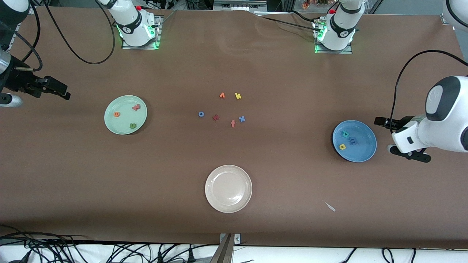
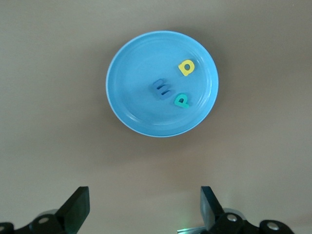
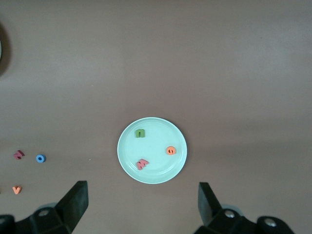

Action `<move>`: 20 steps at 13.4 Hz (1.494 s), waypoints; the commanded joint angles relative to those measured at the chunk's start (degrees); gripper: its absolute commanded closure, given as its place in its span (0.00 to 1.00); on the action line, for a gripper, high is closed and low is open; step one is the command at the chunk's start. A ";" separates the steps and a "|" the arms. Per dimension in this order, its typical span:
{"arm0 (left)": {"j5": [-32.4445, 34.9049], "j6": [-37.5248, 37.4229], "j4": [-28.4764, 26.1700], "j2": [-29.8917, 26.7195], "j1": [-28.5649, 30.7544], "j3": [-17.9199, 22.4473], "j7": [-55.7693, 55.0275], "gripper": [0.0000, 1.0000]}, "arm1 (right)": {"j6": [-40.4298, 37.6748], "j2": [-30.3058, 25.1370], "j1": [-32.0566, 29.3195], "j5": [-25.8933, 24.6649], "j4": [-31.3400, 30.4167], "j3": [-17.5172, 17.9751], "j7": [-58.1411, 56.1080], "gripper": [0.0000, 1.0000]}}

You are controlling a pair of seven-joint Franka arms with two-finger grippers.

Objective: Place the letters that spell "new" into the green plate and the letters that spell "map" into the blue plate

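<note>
The green plate (image 1: 125, 114) (image 3: 152, 150) holds a salmon w (image 1: 136, 107) (image 3: 142, 164), an orange e (image 1: 116, 114) (image 3: 170, 150) and a green n (image 1: 132, 125) (image 3: 140, 133). The blue plate (image 1: 354, 141) (image 2: 162, 83) holds a teal p (image 1: 345, 134) (image 2: 182, 101), a blue m (image 1: 353, 141) (image 2: 161, 88) and a yellow a (image 1: 342, 147) (image 2: 186, 67). My left gripper (image 1: 385, 135) (image 2: 145, 204) hangs open and empty over bare table beside the blue plate. My right gripper (image 1: 58, 89) (image 3: 143, 202) hangs open and empty over bare table beside the green plate.
A beige plate (image 1: 228, 188) sits near the front edge. Loose letters lie mid-table: orange v (image 1: 222, 95), yellow k (image 1: 238, 96), blue o (image 1: 201, 114), a red letter (image 1: 215, 117), salmon f (image 1: 233, 124), blue x (image 1: 241, 119). A white scrap (image 1: 330, 206) lies nearer the camera.
</note>
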 commanded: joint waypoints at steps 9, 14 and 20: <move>-15.29 0.54 -3.69 -24.55 -19.86 24.02 -1.60 0.00 | -1.29 0.31 -0.10 0.42 1.17 0.01 0.61 0.00; -16.45 3.19 -3.42 -25.52 -19.16 24.02 -3.10 0.00 | -1.20 0.31 -0.02 0.59 1.17 0.10 0.69 0.00; -16.45 3.11 -3.69 -25.69 -18.63 23.93 -2.92 0.00 | -1.11 0.31 -0.02 0.24 1.17 0.10 0.61 0.00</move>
